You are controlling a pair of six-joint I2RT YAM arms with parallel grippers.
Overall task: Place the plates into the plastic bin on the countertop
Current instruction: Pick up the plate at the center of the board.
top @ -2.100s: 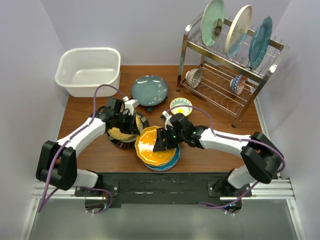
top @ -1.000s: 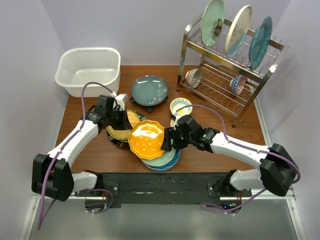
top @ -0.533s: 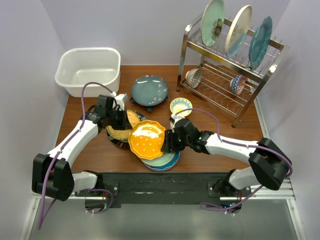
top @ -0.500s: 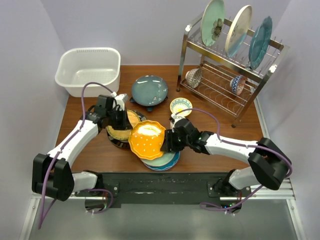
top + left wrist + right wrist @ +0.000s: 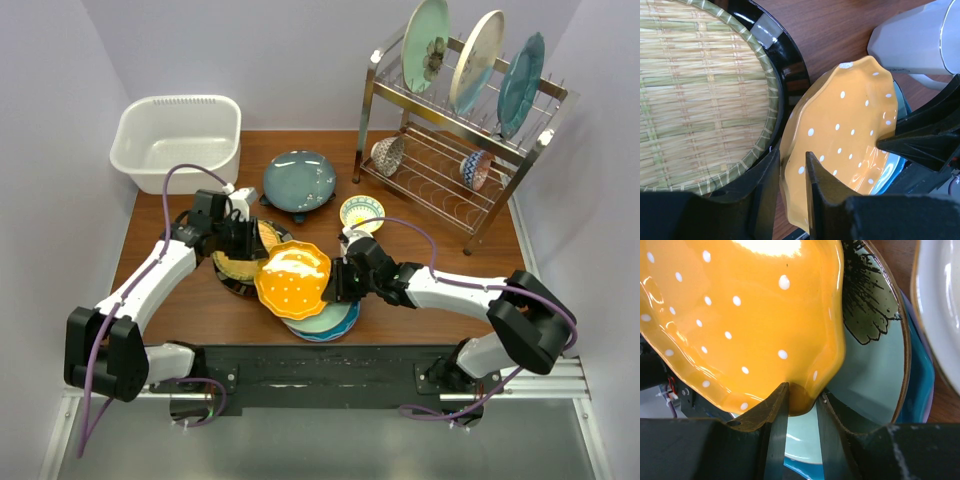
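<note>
TOP: stack point(image 5: 336, 320) under orange plate point(image 5: 292, 279) mostly covered, plate count unreadable | TOP: woven-centre plate point(image 5: 238, 268) partly hidden by left gripper point(image 5: 257, 249) | LEFT WRIST: woven-centre plate cut by left and top edges | RIGHT WRIST: green floral plate point(image 5: 875, 355) half covered; pale dish point(image 5: 940, 305) cut by right edge, unidentifiable

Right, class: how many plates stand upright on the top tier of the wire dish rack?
3: a pale green floral plate at the left end, a cream plate in the middle, a teal plate at the right end. None seems hidden.
</note>
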